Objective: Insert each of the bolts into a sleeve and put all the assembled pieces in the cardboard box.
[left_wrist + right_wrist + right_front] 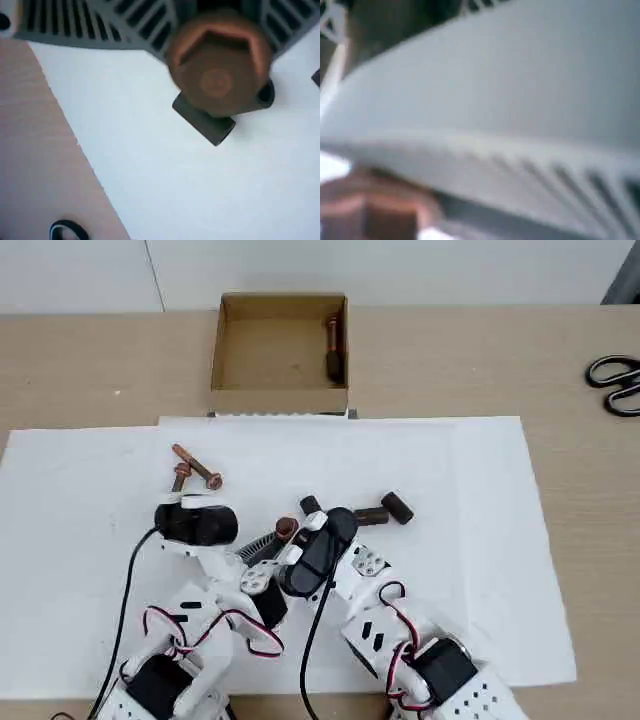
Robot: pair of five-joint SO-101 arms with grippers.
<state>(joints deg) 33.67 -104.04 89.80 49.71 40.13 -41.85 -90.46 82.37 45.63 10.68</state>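
Copper-brown bolt shows a hexagonal flanged head beside a black sleeve

Layout entry, high view. You have the cardboard box on the table at the far middle, just behind the far edge of the paper sheet. In the box, one assembled piece lies along the right wall. The scissors lie on the table at the far right, off the sheet. On the sheet, left of centre, two loose bolts lie close together. Right of centre, two sleeves lie just beside each other, with a third sleeve to their left. Just before that third sleeve, nearer the arms, the left gripper clamps a third bolt over the sheet.
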